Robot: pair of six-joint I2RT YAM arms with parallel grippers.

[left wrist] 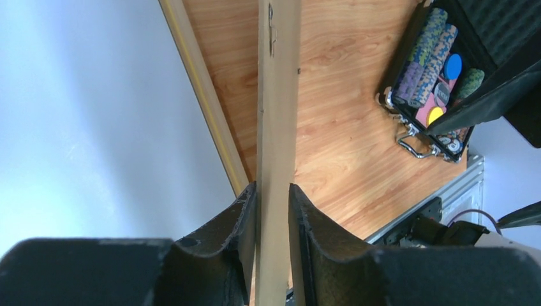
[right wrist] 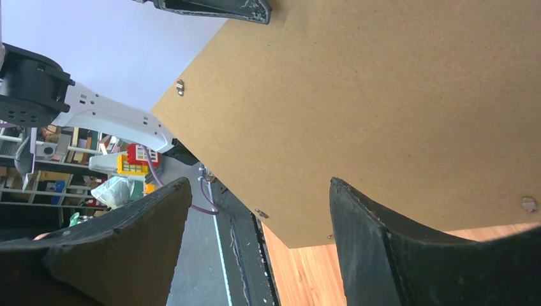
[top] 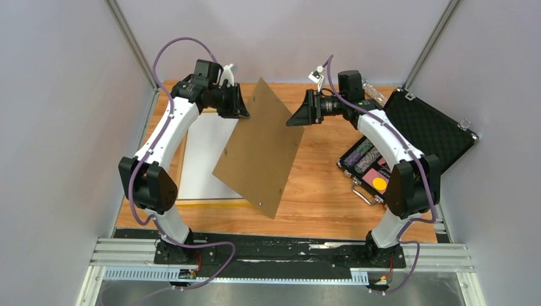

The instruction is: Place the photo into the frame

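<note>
My left gripper [top: 241, 105] is shut on the upper left edge of a plain brown backing board [top: 258, 146] with small metal clips and holds it tilted above the table. In the left wrist view the board [left wrist: 277, 95] is edge-on between the fingers of the left gripper [left wrist: 273, 186]. The thin yellow frame [top: 210, 200] lies flat on the table at the left, a white sheet [top: 204, 153] inside it. The frame's edge also shows in the left wrist view [left wrist: 204, 95]. No sunset picture shows. My right gripper [top: 296, 116] is open by the board's right edge; in its own view [right wrist: 260, 182] the board [right wrist: 383, 108] lies beyond its fingers.
An open black foam-lined case [top: 427, 131] holding poker chips [top: 370, 162] stands at the right of the wooden table [top: 319, 210]; it also shows in the left wrist view [left wrist: 434, 76]. Grey walls close in both sides and the back.
</note>
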